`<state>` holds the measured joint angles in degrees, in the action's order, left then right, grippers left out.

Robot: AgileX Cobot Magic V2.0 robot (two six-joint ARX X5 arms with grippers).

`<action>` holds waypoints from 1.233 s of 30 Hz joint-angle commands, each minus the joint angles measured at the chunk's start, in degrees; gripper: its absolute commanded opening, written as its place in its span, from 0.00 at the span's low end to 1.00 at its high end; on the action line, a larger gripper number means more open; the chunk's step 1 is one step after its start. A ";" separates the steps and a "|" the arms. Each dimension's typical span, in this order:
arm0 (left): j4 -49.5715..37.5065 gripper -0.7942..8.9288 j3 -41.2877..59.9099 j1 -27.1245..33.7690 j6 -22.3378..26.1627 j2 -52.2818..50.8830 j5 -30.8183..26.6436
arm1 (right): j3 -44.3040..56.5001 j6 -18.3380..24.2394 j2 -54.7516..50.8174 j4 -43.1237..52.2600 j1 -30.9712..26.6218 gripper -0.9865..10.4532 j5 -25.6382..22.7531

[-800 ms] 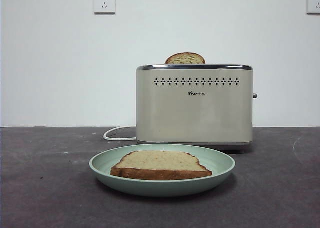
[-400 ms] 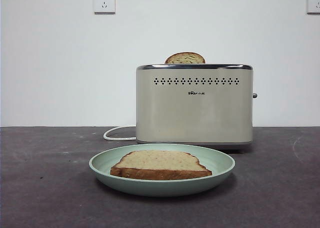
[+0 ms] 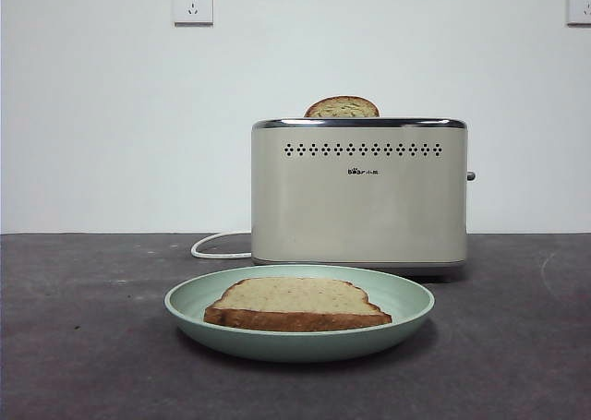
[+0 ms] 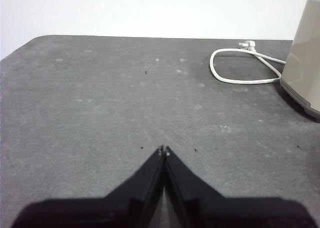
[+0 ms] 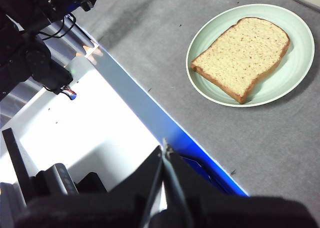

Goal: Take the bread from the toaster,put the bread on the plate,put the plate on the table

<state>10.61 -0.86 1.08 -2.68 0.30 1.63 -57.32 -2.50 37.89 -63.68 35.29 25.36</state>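
Observation:
A slice of bread (image 3: 294, 304) lies flat on the mint-green plate (image 3: 406, 302), which rests on the dark table (image 3: 83, 346) in front of the cream toaster (image 3: 358, 198). A second slice (image 3: 342, 107) sticks up from the toaster's slot. The right wrist view shows the plate (image 5: 295, 72) with the bread (image 5: 242, 55) from above. My left gripper (image 4: 164, 150) is shut and empty over bare table, away from the toaster's corner (image 4: 305, 62). My right gripper (image 5: 165, 149) is shut and empty, above the table's front edge, well away from the plate. Neither gripper shows in the front view.
The toaster's white cord (image 3: 217, 247) loops on the table at its left; it also shows in the left wrist view (image 4: 240, 67). Beyond the table's front edge are a white surface (image 5: 75, 128) and dark robot hardware (image 5: 30, 42). Two wall sockets (image 3: 192, 3) are on the back wall.

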 commanded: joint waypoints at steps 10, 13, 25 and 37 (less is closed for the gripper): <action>-0.31 0.08 0.70 0.20 -0.50 -0.11 -0.02 | 0.13 7.08 -1.64 3.41 -2.93 0.09 -3.32; -0.28 0.08 0.70 0.20 -0.50 -0.13 -0.02 | 0.15 9.40 -3.10 8.92 -6.80 0.09 -2.93; -0.31 0.08 0.70 0.20 -0.50 -0.11 -0.02 | 10.03 8.52 -13.09 24.81 -28.79 0.09 -3.17; -0.31 0.08 0.70 0.20 -0.50 -0.11 -0.02 | 42.14 2.75 -27.69 55.80 -31.06 0.09 -15.45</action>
<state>10.61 -0.86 1.08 -2.70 0.30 1.63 -16.84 2.76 10.92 -9.28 4.38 11.86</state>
